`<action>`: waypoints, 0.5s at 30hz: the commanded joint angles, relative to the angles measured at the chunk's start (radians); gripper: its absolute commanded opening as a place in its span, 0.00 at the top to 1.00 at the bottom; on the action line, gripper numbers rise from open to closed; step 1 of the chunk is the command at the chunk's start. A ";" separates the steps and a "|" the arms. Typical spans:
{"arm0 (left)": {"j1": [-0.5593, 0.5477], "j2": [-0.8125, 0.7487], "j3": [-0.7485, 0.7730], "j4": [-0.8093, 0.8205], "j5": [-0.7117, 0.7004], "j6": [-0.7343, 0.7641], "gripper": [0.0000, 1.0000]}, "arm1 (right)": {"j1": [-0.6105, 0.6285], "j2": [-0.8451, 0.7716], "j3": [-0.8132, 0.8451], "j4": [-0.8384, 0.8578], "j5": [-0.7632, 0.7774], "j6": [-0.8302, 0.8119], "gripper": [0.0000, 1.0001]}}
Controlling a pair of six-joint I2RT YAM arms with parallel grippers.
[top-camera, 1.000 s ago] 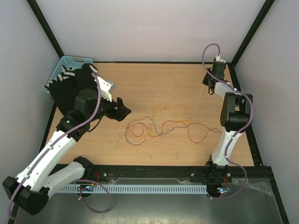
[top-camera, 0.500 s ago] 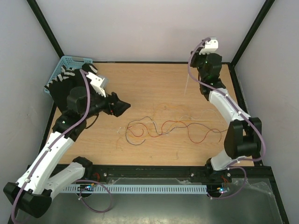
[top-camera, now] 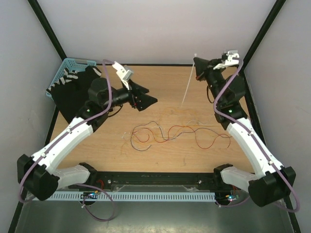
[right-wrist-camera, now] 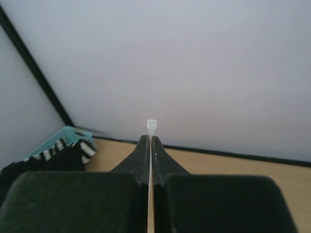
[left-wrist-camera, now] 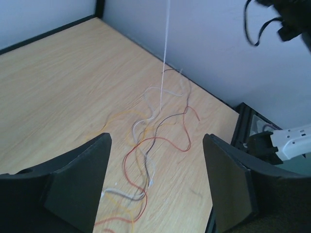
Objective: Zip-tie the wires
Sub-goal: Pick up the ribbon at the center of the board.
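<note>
Pincer, top view: the right pincer (top-camera: 196, 60) is clenched on a white zip tie (top-camera: 188, 90) just below its head; the strap hangs from the tips toward the counter (top-camera: 165, 77).
Other pincer, top view: the left pincer (top-camera: 148, 96) is released, jaws wide with nothing between them, raised off the counter, well apart from the right pincer and pointing roughly toward it.
Wires, top view: the wires (top-camera: 170, 133) lie in a loose curly string on the counter, below and between both pincers; the strap's free end hangs near their far side, touching or not I cannot tell.
Basket, top view: a blue basket (top-camera: 68, 64) sits behind the left pincer, a black thing (top-camera: 73, 92) with white stripes against it.
Wires, left wrist view: red, brown and whitish strands lie ahead of and beneath the open jaws; the strap drops straight down just beyond them.
Zip tie, right wrist view: both fingers (right-wrist-camera: 139, 155) press flat on the strap; the square head pokes out just past the tips.
Basket, right wrist view: left of the tips, farther off.
</note>
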 commanded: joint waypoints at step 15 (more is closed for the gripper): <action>-0.205 0.308 0.216 0.299 -0.014 0.020 0.37 | 0.118 -0.158 -0.146 -0.161 -0.047 0.240 1.00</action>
